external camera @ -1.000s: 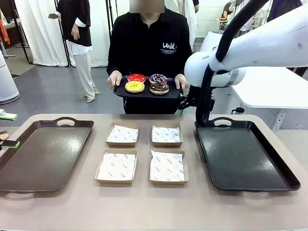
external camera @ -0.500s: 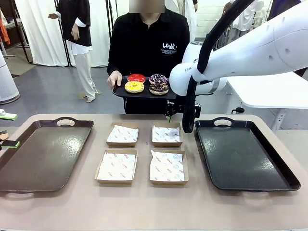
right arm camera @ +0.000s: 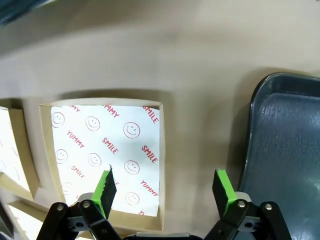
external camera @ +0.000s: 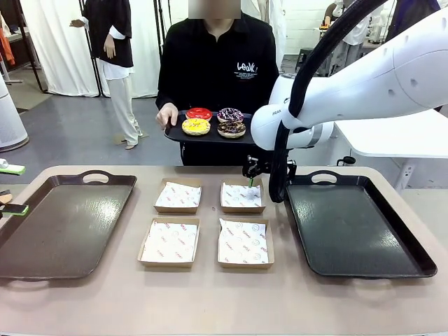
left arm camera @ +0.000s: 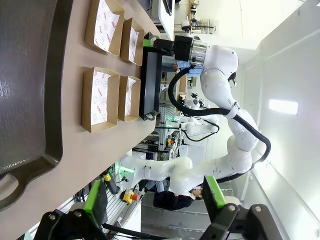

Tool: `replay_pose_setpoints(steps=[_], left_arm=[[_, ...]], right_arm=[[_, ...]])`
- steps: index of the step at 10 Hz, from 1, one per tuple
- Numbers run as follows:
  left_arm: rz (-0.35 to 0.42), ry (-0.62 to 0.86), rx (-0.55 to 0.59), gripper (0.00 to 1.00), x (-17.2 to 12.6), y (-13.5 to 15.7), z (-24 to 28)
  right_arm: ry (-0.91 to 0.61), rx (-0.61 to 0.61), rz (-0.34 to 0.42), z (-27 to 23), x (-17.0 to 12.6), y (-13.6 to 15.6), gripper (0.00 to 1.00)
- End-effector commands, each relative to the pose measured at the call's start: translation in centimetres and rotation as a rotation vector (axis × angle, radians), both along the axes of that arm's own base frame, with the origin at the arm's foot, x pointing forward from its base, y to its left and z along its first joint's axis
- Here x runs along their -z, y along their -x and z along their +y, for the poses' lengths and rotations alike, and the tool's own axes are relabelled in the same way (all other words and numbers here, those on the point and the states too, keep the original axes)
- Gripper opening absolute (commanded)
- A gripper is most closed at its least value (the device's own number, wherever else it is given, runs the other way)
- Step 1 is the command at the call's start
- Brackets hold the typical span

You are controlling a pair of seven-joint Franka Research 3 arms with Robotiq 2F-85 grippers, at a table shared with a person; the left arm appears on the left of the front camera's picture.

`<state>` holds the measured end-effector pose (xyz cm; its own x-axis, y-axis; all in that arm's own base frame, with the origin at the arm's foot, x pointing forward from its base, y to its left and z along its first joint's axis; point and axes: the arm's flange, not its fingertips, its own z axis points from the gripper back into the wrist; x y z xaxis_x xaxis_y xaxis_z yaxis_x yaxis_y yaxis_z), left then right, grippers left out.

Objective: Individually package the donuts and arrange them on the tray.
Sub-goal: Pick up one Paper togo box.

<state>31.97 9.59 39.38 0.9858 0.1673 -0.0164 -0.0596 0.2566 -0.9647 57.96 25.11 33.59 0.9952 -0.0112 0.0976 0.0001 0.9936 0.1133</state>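
The left tray (external camera: 63,231) lies bare on the table, and in the left wrist view the left gripper (left arm camera: 154,197) hangs apart from the work with its green pads far from each other and nothing between them. In the middle, the four paper-lined boxes (external camera: 170,241) are all without content. Behind them the donuts (external camera: 213,120) are not on the table yet: red, yellow, chocolate and sprinkled, they sit together on the small black tray (external camera: 210,138) which the person holds by a hand (external camera: 166,114) at the far side, in the same place as one second ago. What has changed is the right arm: it has swung from the corner of the right tray (external camera: 357,227) toward the middle and then come lower, so the right gripper (external camera: 250,171) now hangs above the far right box (external camera: 242,197). In the right wrist view its fingers are spread wide and empty, one over the printed paper of this box (right arm camera: 107,150), the other toward the dark tray's rim. I judge that the packaging is not begun, and that the arm is only lining up with this box; whether for the box or for a donut, I cannot tell.
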Motion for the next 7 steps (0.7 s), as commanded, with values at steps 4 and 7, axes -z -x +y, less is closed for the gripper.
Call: replay_pose_setpoints(steps=[4,7], left_arm=[[-0.007,0.011,0.001,1.0,-0.1,0.1,0.1],[-0.007,0.011,0.001,1.0,-0.1,0.1,0.1]], right_arm=[[0.014,-0.056,0.018,0.1,2.2,-0.3,1.0],[0.013,-0.173,0.022,0.3,3.1,-0.2,0.44]])
